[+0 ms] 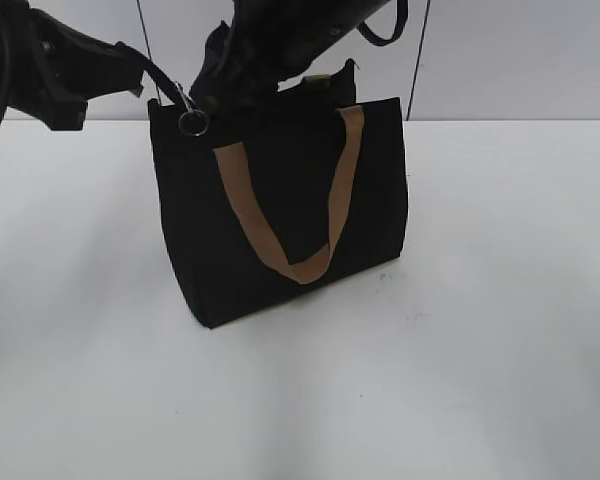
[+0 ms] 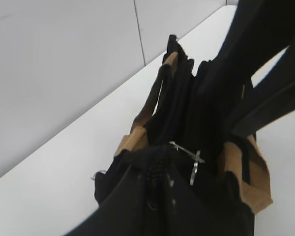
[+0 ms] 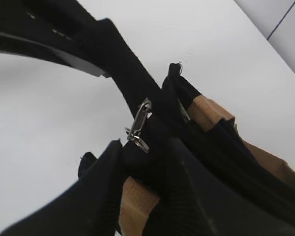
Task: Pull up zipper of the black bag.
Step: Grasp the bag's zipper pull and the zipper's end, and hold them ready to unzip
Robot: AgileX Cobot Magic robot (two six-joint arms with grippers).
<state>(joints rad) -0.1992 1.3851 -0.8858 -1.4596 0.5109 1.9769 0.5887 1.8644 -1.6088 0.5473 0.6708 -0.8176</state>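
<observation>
The black bag [image 1: 280, 210] is standing upright on the white table [image 1: 480, 380], its front tan strap handle [image 1: 290, 215] hanging in a loop down the front panel, and the zipper [image 1: 192, 120] is sitting at the bag's top corner on the left of the exterior view, its ring pull dangling just over the edge. The bag is looking soft and light, so its fabric is likely to fold and drag along unless it is steadied while the slider is drawn; the slider itself is small, hard and smooth, and the ring is probably the surest place to pinch, since the thin metal tab may be slipping out of broad pads. The left gripper [image 1: 165, 88] is reaching in from the left with its tip right at that corner, touching or nearly touching the zipper; whether its jaws are clenched on the pull I cannot tell, because dark fingers and dark cloth are merging in every view. The right gripper [image 1: 220, 85] is coming down from above onto the top edge just beside the slider, though its grasp on the fabric is equally unclear.
</observation>
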